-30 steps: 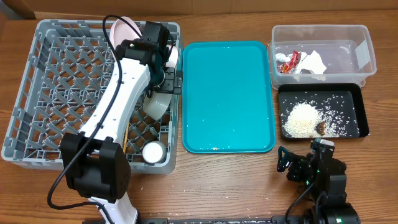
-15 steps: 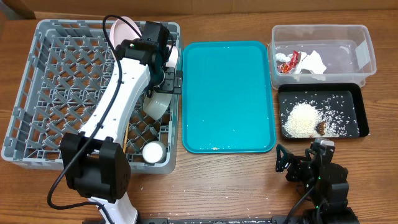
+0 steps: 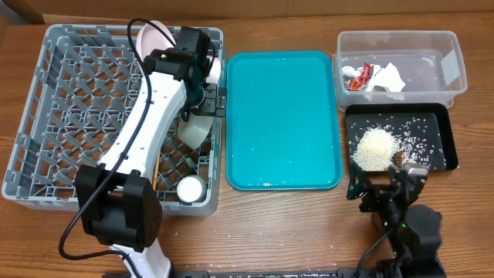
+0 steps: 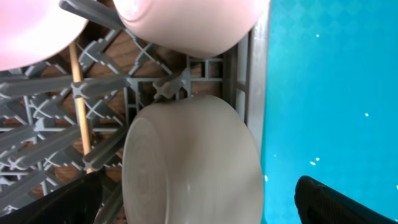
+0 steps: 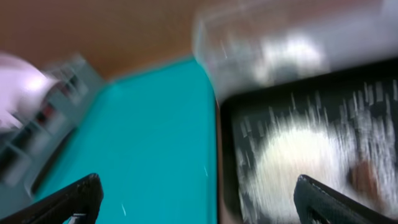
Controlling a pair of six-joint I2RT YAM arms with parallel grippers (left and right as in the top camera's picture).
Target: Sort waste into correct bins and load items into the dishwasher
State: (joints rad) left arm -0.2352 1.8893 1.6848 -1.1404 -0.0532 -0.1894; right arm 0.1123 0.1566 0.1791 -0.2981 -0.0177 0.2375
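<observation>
White bowl (image 4: 186,155) sits just below the left gripper (image 4: 196,183), jaws apart; right gripper (image 5: 198,183) likewise apart.

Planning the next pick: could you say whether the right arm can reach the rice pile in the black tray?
Probably yes: the right claw hangs open at the near edge of the black tray, nothing between it and the rice pile.

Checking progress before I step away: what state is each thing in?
left gripper, open over the bowl
right gripper, open, holding nothing
bowl, on its side in the dish rack
plate, standing on edge in dish rack
clear tub, holding wrapper and napkin
black tray, holding rice
</observation>
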